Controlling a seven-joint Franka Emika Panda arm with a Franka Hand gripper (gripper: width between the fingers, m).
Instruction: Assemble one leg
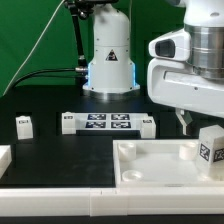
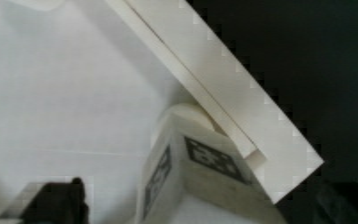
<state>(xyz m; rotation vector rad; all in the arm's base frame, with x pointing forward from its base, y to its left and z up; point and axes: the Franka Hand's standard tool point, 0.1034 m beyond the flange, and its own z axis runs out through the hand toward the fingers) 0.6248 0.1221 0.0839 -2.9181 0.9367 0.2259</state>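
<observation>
black-and-white square tag on the leg [image 1: 210,150], standing at the rim of the white tray [image 1: 140,170] toward the exterior view's right; tag pattern blurred in the wrist view. several tags on the marker board [image 1: 106,123]. gripper [image 1: 185,122] above the tray, near the leg; jaws wide open. small white block [image 1: 22,124] well apart on the black desk [image 1: 60,145].

Looks like a robotics lab: white robot arm [image 1: 110,55] standing on a black table [image 1: 50,105], green screen [image 1: 30,30] behind, the marker board [image 1: 107,123] with printed tags lying flat.
</observation>
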